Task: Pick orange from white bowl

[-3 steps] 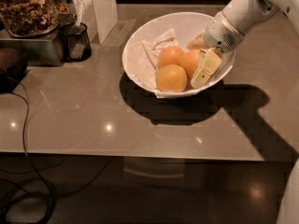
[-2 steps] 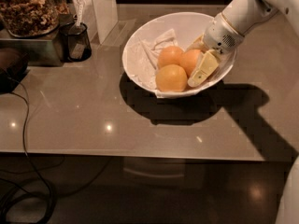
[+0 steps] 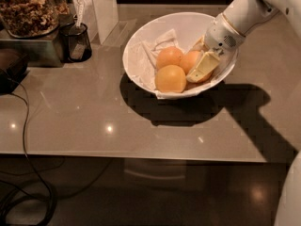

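A white bowl (image 3: 141, 55) on the table (image 3: 70, 117) holds the reddish orange (image 3: 188, 59) beside two paler fruits (image 3: 170, 78). The tool (image 3: 201, 63) straddles the orange; its grip cannot be told. The fruit is probably firm, smooth and slippery, best held across its middle.

Your arm (image 3: 265, 1) enters from the far right corner and slopes down toward the left, its white shell lit along the upper side. It narrows to a rounded wrist (image 3: 225, 32) ringed by a thin tan band, with a small grille on its near face. Your gripper (image 3: 196, 61) hangs below and left of that wrist, right of the scene's centre, cream-coloured and angled down to the left. A white part of your body (image 3: 289, 197) fills the near right edge.
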Robot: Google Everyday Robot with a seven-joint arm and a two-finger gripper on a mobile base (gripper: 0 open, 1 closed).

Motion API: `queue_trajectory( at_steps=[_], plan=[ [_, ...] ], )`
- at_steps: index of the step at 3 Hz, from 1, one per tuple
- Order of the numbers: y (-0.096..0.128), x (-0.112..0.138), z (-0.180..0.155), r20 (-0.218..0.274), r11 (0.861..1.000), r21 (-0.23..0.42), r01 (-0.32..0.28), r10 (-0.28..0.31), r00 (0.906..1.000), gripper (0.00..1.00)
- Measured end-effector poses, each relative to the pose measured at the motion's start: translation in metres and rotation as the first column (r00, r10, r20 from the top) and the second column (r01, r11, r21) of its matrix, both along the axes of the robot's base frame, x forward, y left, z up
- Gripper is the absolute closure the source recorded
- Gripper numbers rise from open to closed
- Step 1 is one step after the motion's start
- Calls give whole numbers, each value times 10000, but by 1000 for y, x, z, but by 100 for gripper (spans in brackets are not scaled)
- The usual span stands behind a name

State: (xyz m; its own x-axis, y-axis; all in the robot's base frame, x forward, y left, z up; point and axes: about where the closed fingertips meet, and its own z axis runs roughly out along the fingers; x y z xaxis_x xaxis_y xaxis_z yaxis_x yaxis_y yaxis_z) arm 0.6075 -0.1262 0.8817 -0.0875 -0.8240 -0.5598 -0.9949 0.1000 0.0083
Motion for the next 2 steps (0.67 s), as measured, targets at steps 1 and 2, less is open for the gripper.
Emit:
queue_trajectory(
  at_steps=[1,2],
  plan=[
    [3,8,-1,69,10000,-5,26,-26,10000,87],
    [3,8,-1,69,10000,-5,26,-26,10000,100]
  ],
)
